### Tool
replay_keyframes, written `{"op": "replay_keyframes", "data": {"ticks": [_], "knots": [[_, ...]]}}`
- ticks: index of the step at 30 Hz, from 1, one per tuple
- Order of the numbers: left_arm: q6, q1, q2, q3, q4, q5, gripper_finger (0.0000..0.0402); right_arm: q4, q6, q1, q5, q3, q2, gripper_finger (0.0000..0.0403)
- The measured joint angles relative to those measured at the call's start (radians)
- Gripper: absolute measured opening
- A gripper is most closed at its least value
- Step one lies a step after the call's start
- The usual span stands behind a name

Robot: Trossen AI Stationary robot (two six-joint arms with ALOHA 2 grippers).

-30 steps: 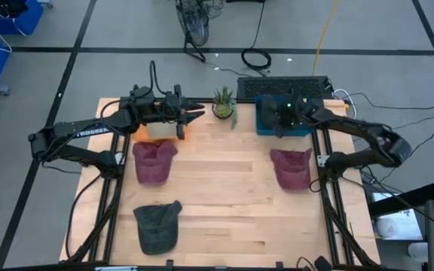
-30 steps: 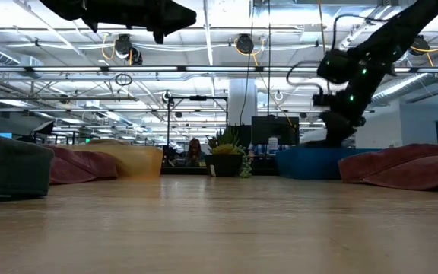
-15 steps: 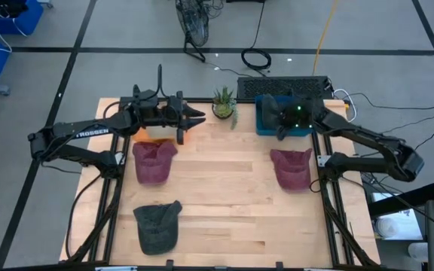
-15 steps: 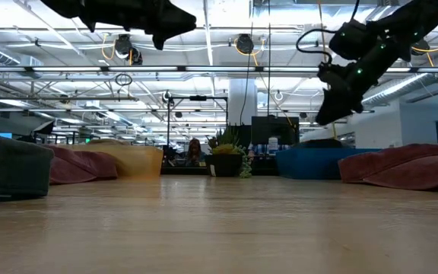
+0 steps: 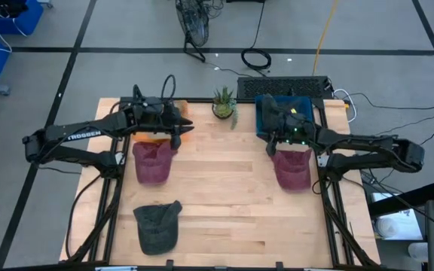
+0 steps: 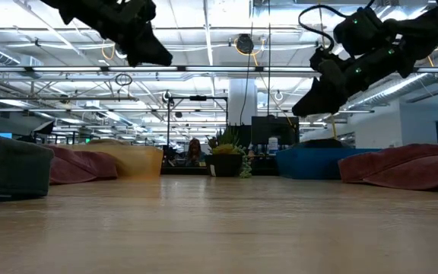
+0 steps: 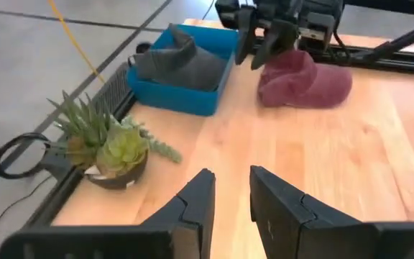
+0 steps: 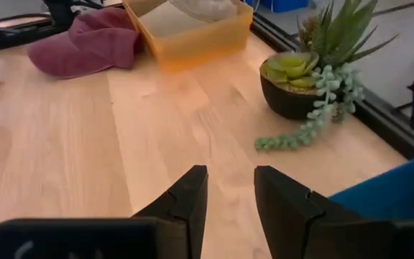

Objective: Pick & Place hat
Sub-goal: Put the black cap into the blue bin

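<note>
Two maroon hats lie flat on the table: one at the left (image 5: 153,160), one at the right (image 5: 292,167). A grey hat (image 5: 157,226) lies near the front left. Another grey hat (image 7: 182,63) sits in the blue bin (image 7: 192,101). A pale hat (image 8: 201,7) is in the orange bin (image 8: 192,32). My left gripper (image 5: 189,130) hangs open in the air beside the orange bin, above the left maroon hat's far edge. My right gripper (image 5: 270,144) hangs open just in front of the blue bin, beside the right maroon hat. Both hold nothing.
A small potted succulent (image 5: 223,105) stands at the far edge between the two bins. A dark keyboard-like tray (image 5: 281,84) lies behind the blue bin. Bare wooden table (image 5: 224,196) stretches across the middle and front right.
My right gripper has risen out of the blue bin, tipped from pointing down to nearly level, and swung toward the table's near edge and middle. My left gripper has tipped downward and drawn back a little toward the left and near side.
</note>
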Motion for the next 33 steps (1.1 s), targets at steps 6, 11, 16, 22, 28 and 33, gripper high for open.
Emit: {"op": "replay_keyframes", "data": {"ticks": [6,11,16,22,28,33], "knots": [[-0.03,-0.046,0.001,0.0,-0.045,-0.034,0.0093,0.018,-0.027,0.086,0.024,0.012,0.011,0.0098],[-0.092,-0.092,0.0,0.0,0.079,-0.136,0.0093,0.066,-0.027,0.173,0.027,0.012,0.042,0.0098],[-0.13,-0.147,0.006,0.0,0.208,-0.214,0.0093,0.092,-0.045,0.252,0.053,0.013,0.08,0.0098],[-0.131,-0.209,0.039,0.0,0.317,-0.281,0.0093,0.15,-0.057,0.3,0.054,0.013,0.124,0.0098],[-0.163,-0.262,0.062,0.0,0.279,-0.281,0.0093,0.168,-0.057,0.303,0.05,0.013,0.147,0.0098],[-0.23,-0.318,0.062,0.0,0.251,-0.315,0.0093,0.165,-0.037,0.31,0.048,0.013,0.152,0.0098]]}}
